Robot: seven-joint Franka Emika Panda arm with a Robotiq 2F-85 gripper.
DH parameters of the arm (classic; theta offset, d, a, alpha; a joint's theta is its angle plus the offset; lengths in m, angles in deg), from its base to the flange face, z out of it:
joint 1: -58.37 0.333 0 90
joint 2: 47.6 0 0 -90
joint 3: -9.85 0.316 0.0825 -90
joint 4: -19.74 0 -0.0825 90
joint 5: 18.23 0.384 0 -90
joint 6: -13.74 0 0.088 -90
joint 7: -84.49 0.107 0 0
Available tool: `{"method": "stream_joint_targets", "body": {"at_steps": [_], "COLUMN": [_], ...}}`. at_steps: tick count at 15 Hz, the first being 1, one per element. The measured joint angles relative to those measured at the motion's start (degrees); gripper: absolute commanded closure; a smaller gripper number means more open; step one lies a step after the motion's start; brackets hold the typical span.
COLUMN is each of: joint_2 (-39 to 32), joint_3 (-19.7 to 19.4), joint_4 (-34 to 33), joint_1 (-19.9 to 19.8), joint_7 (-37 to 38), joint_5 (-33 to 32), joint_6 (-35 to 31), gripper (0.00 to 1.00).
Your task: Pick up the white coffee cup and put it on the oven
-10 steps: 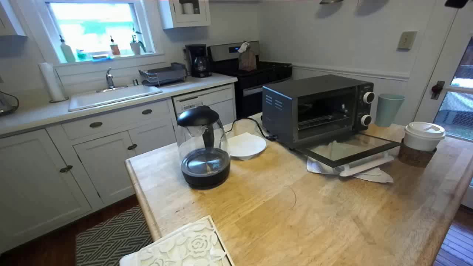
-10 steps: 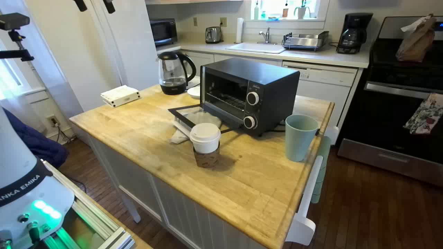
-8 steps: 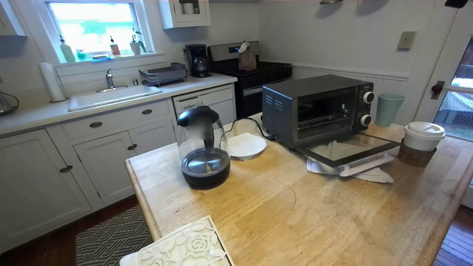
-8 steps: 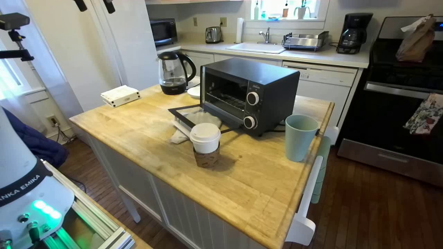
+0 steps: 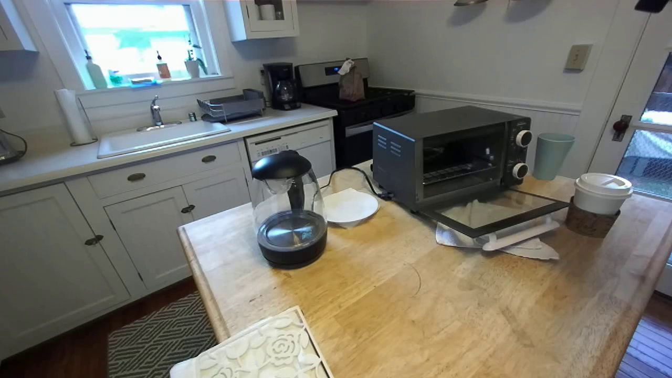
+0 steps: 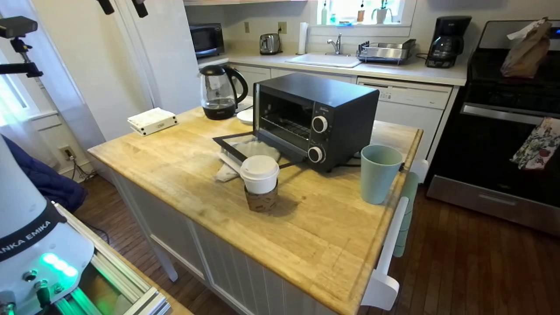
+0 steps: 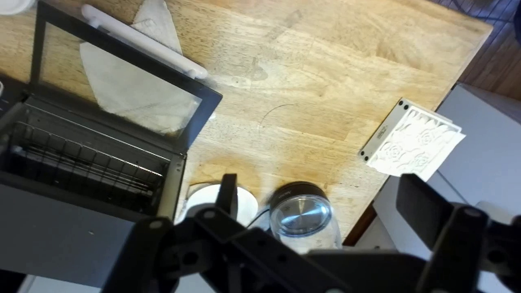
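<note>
The white coffee cup (image 6: 260, 174) stands upright on the wooden table in both exterior views (image 5: 602, 194), with a white lid and a brown sleeve round its lower part. In the wrist view a white rounded edge at the top-left corner is probably its lid. The dark grey oven (image 6: 319, 113) shows in both exterior views (image 5: 451, 152) with its glass door folded down; the cup stands near the door. The oven also shows in the wrist view (image 7: 61, 228). My gripper (image 7: 319, 181) is open and empty, high above the table; its fingertips show at an exterior view's top edge (image 6: 122, 8).
A glass kettle (image 5: 292, 236), a white plate (image 5: 350, 206) and a white carved box (image 5: 273, 346) are on the table. A pale green tumbler (image 6: 379, 175) stands beside the oven. A white cloth (image 5: 530, 249) lies under the door. A black cord runs behind the kettle.
My gripper's fingertips have shifted slightly right at the top of an exterior view. They stay apart. The cup, oven and other things have not moved.
</note>
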Motion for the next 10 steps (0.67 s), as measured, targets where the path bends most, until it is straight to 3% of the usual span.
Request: {"method": "stream_joint_targets", "body": {"at_steps": [10], "joint_2": [-0.8], "joint_3": [-6.0], "joint_4": [6.3], "joint_1": [-20.3], "joint_7": [8.3], "joint_5": [-8.5], "joint_6": [-4.0], "gripper": [0.0]}}
